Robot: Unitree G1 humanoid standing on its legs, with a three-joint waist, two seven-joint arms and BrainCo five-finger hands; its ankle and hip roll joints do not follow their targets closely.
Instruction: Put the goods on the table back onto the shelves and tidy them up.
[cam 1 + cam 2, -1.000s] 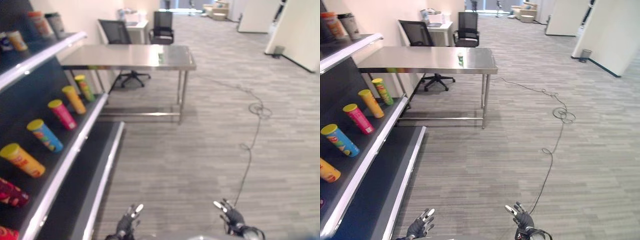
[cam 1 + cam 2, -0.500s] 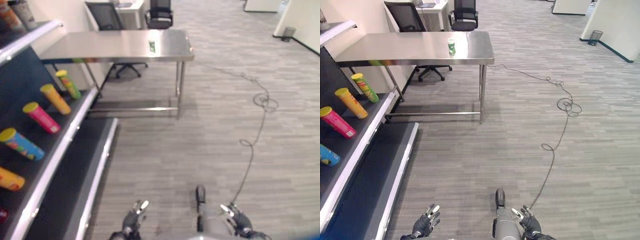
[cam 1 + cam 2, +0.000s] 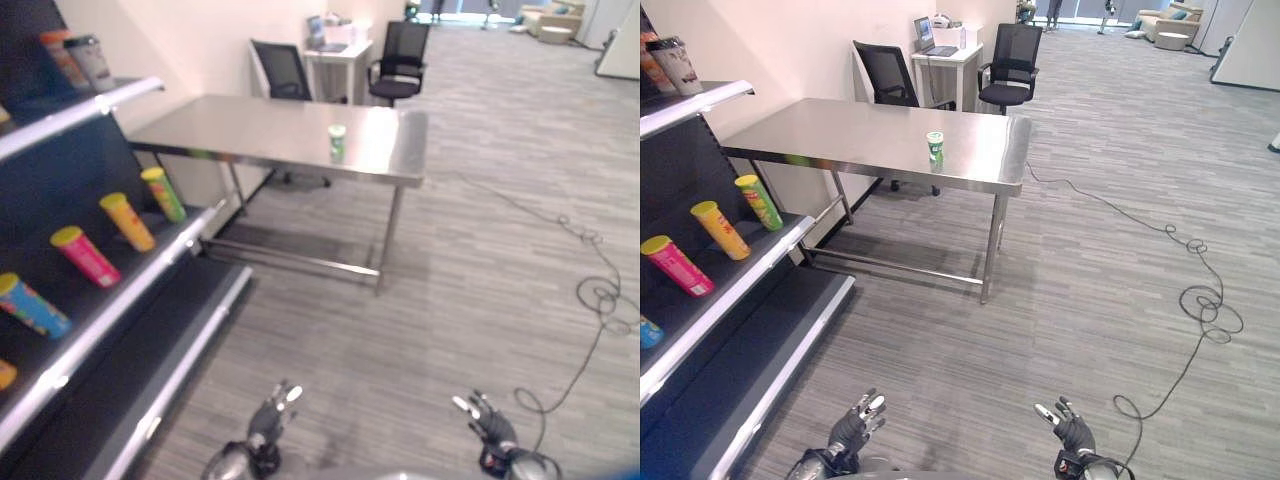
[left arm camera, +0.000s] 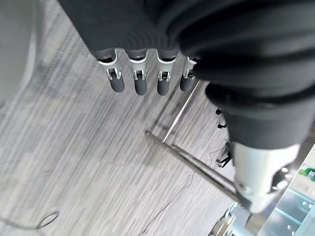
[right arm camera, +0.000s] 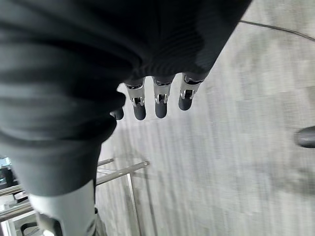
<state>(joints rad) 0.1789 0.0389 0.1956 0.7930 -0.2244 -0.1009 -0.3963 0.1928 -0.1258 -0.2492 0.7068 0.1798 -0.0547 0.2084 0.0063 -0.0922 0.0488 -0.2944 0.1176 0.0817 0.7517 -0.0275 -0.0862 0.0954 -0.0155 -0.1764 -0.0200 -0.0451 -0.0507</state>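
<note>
A small green and white cup (image 3: pixel 934 146) stands upright on the steel table (image 3: pixel 840 140) ahead, near its right end. My left hand (image 3: pixel 853 430) hangs low at the bottom, fingers straight and holding nothing, over the carpet. My right hand (image 3: pixel 1072 432) is likewise low at the bottom right, open and empty. The dark shelf unit (image 3: pixel 715 310) runs along the left, with tall chip cans lying tilted on it: green (image 3: pixel 759 201), yellow (image 3: pixel 719 229) and pink (image 3: pixel 676 265).
Two cups (image 3: pixel 670 62) stand on the upper shelf. Two black office chairs (image 3: pixel 1008 65) and a small white desk with a laptop (image 3: pixel 938 40) stand behind the table. A wall runs behind the shelf. Open grey carpet lies between me and the table.
The whole view has swung and lifted: the table and cup now sit more centred and the shelf shows less. Both hands stay low and open.
</note>
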